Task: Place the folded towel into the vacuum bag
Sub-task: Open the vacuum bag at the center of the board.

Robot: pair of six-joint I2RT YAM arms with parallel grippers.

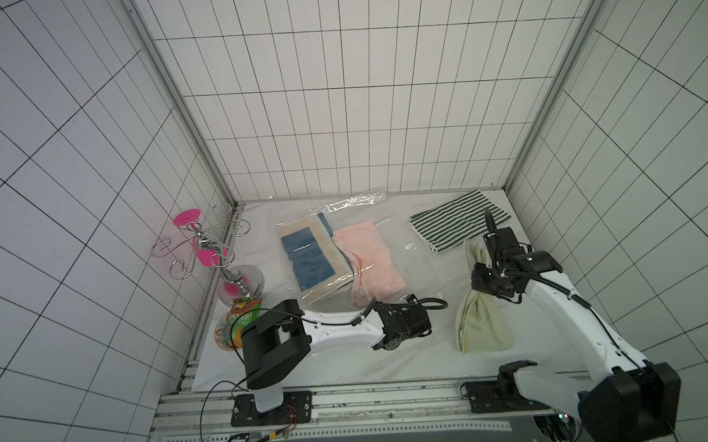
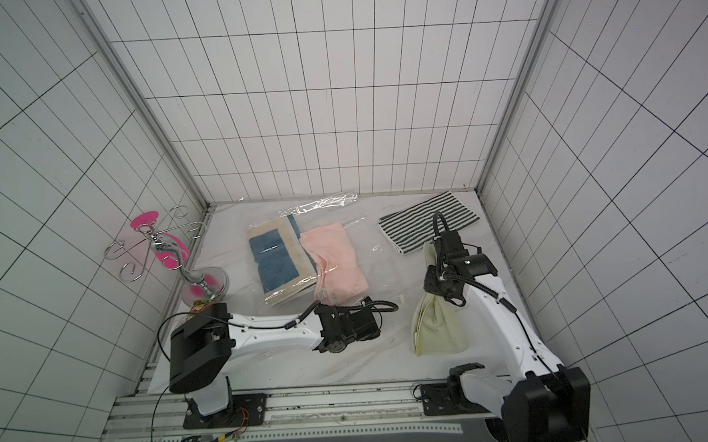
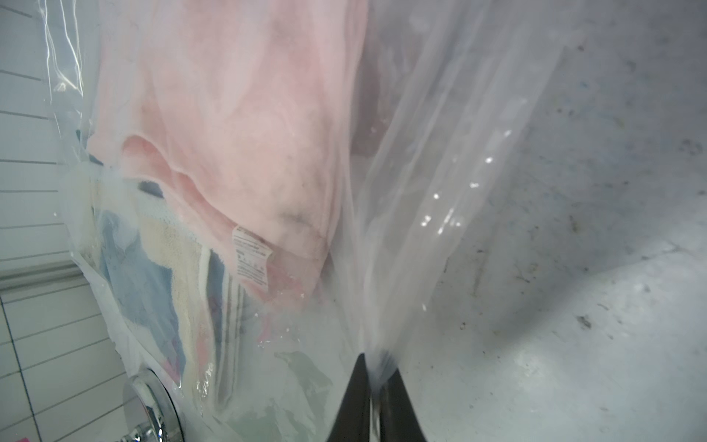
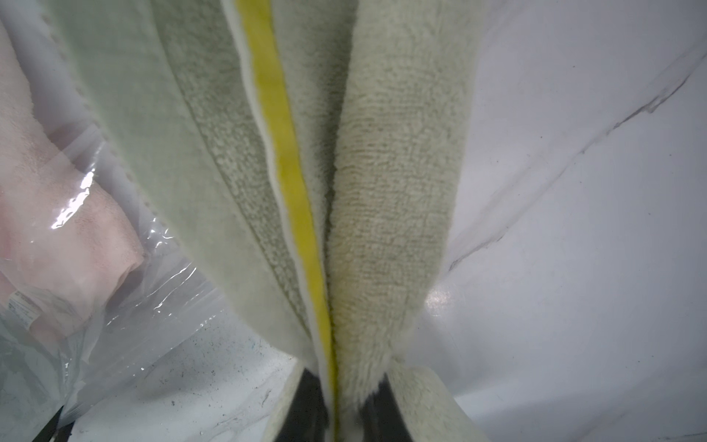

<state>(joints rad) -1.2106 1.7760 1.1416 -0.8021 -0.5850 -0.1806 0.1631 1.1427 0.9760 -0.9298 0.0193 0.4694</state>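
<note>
Towel, near the tabletop's right edge, looks soft, light, floppy; right gripper clenches its folded edges, a sound hold. Left gripper pinches the slippery vacuum bag mid-tabletop.

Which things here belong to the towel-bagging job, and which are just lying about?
Job: vacuum bag, pinched by left gripper; cream towel, held by right gripper; pink towel, blue towel, both already bagged.
Lying about: striped towel, chrome stand, snack packet.
</note>
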